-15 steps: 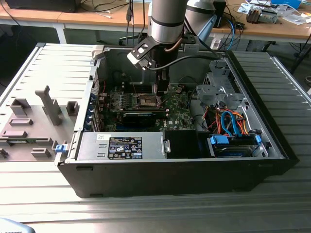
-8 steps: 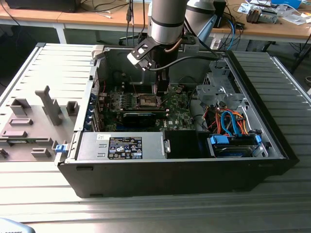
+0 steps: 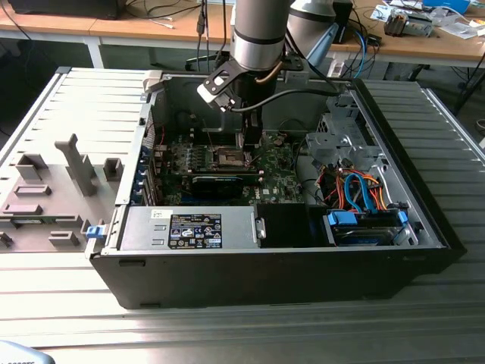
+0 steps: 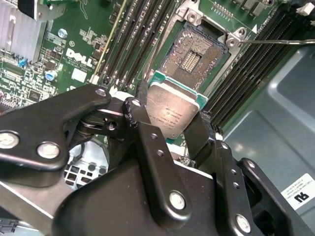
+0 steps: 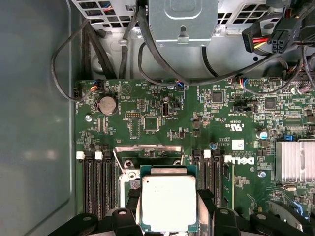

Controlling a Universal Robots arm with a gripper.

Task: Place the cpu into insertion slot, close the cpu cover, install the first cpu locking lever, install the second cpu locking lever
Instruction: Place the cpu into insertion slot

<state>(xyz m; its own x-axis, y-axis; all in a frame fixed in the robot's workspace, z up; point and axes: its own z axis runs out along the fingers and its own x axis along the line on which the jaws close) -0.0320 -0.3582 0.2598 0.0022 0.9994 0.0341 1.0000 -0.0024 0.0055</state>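
Cpu (image 4: 173, 110) sits clamped flat by two opposite edges in my gripper (image 4: 172, 125), hovering near the open insertion slot (image 4: 194, 56) (pin field bare), which lies just beyond my fingertips on the green motherboard (image 4: 74, 46).

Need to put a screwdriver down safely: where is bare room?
Bare: the ribbed table along the black outer wall of the case, and the grey panel beside the memory slots. Crowded: around the insertion slot, where the pincer holds the cpu, and the cables.
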